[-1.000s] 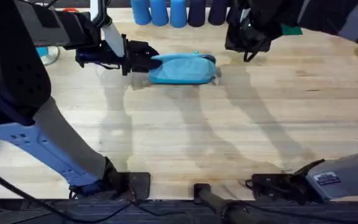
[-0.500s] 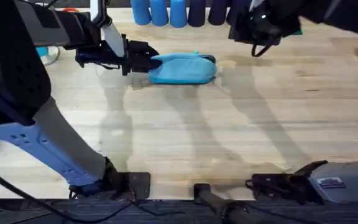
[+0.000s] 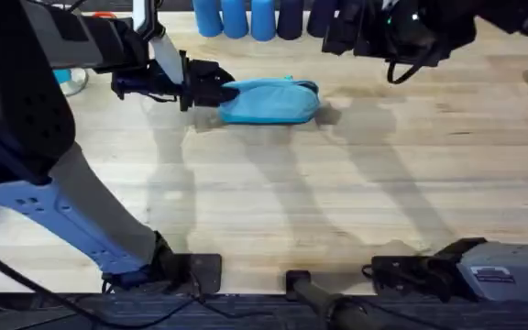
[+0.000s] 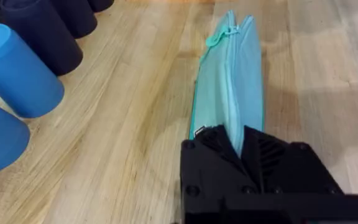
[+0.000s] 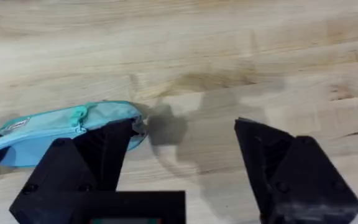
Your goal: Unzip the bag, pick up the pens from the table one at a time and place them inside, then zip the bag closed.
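With the left gripper point(image 4: 240, 140) pinching one end of the zipped-looking pencil pouch point(image 3: 269, 101) and the right gripper point(image 5: 185, 155) spread above the table point(image 3: 337, 202), the task looks nearly finished.

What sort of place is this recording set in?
Probably a robotics lab workbench: a light wood plank table, two arms' bases clamped at its near edge, and a row of blue cylinders behind a light-blue bag staged as props.

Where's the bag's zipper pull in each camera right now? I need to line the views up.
Overhead: zipper pull on the bag's far edge, right of centre.
Left wrist: at the pouch's end away from the left gripper, which pinches the near end.
Right wrist: just above the right gripper's finger.
Shared landmark: the teal pull itself.
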`<action>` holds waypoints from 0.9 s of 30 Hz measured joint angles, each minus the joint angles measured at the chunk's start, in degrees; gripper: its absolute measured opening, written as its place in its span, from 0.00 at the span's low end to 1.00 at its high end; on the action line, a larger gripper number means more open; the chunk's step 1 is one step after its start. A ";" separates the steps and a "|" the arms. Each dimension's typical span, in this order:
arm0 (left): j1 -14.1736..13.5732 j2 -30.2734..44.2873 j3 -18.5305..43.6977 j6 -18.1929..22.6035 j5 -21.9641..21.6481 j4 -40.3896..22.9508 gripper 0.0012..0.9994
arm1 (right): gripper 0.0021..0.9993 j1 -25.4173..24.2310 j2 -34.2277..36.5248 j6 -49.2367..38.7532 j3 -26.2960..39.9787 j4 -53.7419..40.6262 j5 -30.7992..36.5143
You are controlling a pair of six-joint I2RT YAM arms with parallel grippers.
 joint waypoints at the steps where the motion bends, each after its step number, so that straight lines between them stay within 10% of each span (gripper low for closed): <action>1: 0.00 0.00 0.00 0.02 0.01 0.02 0.05 | 1.00 0.00 -0.01 0.00 0.00 -0.02 -0.21; 3: 0.03 0.00 0.00 -0.04 0.05 0.03 0.15 | 1.00 0.00 0.01 0.00 0.00 -0.02 -0.60; 9: 0.51 0.00 0.00 -0.22 0.43 0.02 0.97 | 1.00 0.00 0.01 -0.02 0.00 -0.03 -0.87; 20: 0.55 0.00 0.02 -0.33 0.43 -0.89 0.99 | 1.00 0.00 -0.01 -0.02 0.00 -0.04 -1.03; 27: -0.13 0.00 8.37 -0.37 -4.14 -15.28 0.99 | 1.00 0.00 0.00 -0.02 0.00 -0.04 -1.03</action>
